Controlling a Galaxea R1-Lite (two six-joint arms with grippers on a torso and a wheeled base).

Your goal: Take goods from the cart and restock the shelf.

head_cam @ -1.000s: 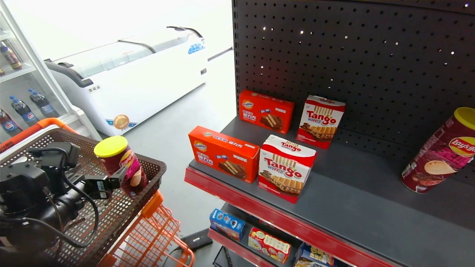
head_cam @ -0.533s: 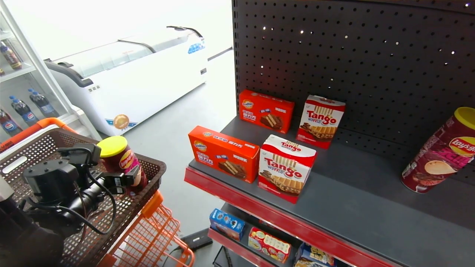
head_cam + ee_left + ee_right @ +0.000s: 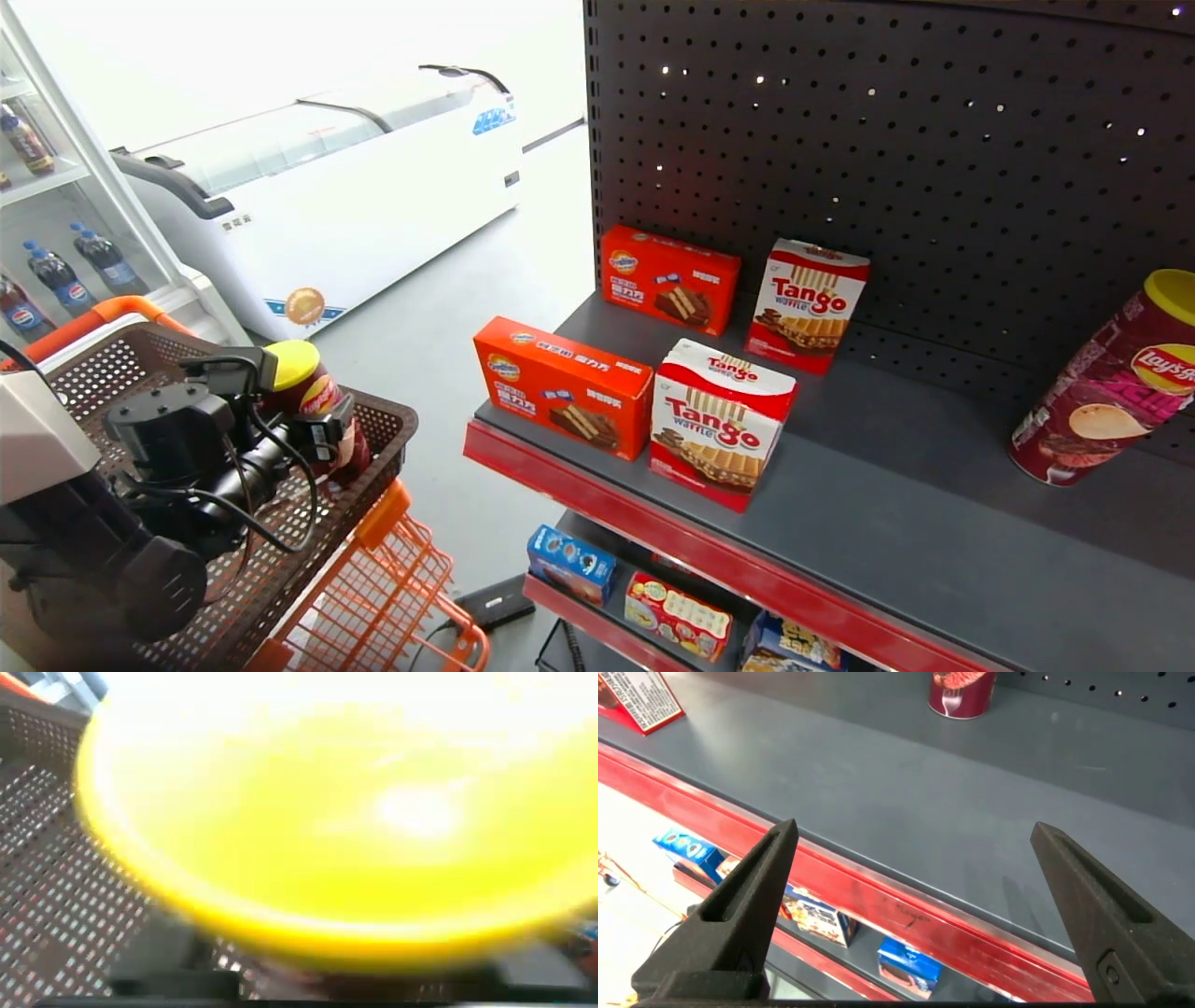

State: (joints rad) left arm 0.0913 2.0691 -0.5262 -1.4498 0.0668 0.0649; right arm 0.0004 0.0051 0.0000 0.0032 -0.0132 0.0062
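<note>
Two chip cans. Cart can (image 3: 317, 397) standing in the brown basket (image 3: 373, 457), yellow lid up, left fingers (image 3: 327, 431) right at it; gripping or not, cannot tell. Shelf can (image 3: 1111, 392) by the pegboard (image 3: 840, 140) on the shelf (image 3: 887, 504). Right fingers (image 3: 747, 905) spread wide, holding nothing, above the shelf.

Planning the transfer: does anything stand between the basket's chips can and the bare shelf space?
The basket's wall beside the can; past it, the orange-red box and the front wafer box on the shelf's left end.
</note>
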